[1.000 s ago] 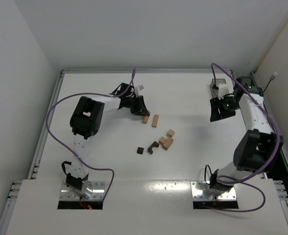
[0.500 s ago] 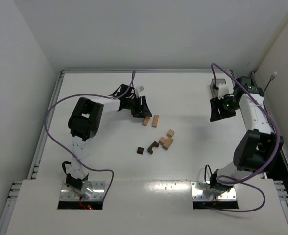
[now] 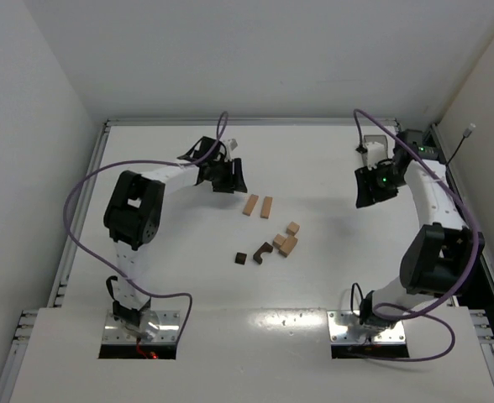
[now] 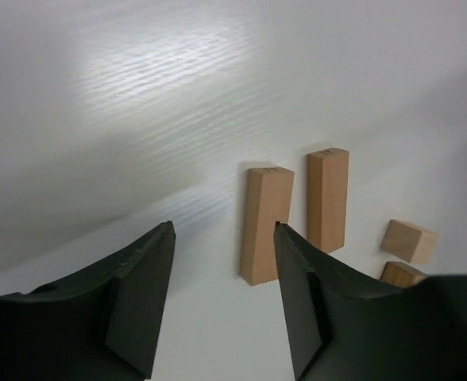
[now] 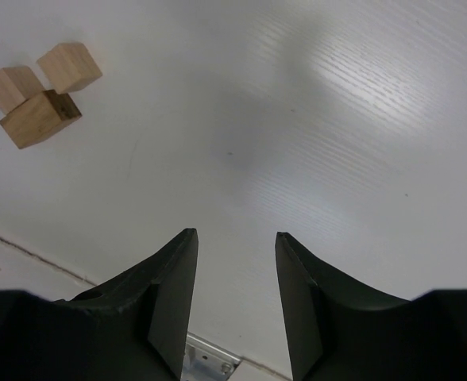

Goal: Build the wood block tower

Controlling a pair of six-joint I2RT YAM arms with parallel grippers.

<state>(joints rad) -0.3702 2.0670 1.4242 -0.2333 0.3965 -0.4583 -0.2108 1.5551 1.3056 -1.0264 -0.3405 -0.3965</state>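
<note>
Seven wooden blocks lie loose on the white surface (image 3: 188, 285), near the centre of the top view: five light tan and two dark brown.

- **Tan:** Two long blocks (image 3: 250, 205) (image 3: 266, 206) lie side by side, close but apart, at the upper edge of the group. Two cubes (image 3: 292, 227) (image 3: 279, 240) (image 3: 288, 245) and one slightly longer block sit to their lower right, and the lower two touch each other.
- **Dark brown:** One arch (image 3: 263, 252) lies just beside the lower cube. One dark cube (image 3: 240, 259) lies to the left of the arch, apart from it.

Two arms (image 3: 138, 210) (image 3: 436, 201) stand on the surface, each trailing one purple cable (image 3: 83, 193) (image 3: 470, 227).

The left gripper (image 3: 228, 178) is up and to the left of the long blocks. In its wrist view its jaws stand apart with nothing between them. The nearer long block shows just past the right finger (image 4: 305, 302).

The right gripper (image 3: 366, 189) is at the right of the frame, well apart from the blocks. Its jaws are likewise spread and hold nothing, and its wrist view has the two cubes and the slightly longer block at the upper left.

The upper ends of the two long blocks carry faint marks, too small to read. No other writing is legible.
</note>
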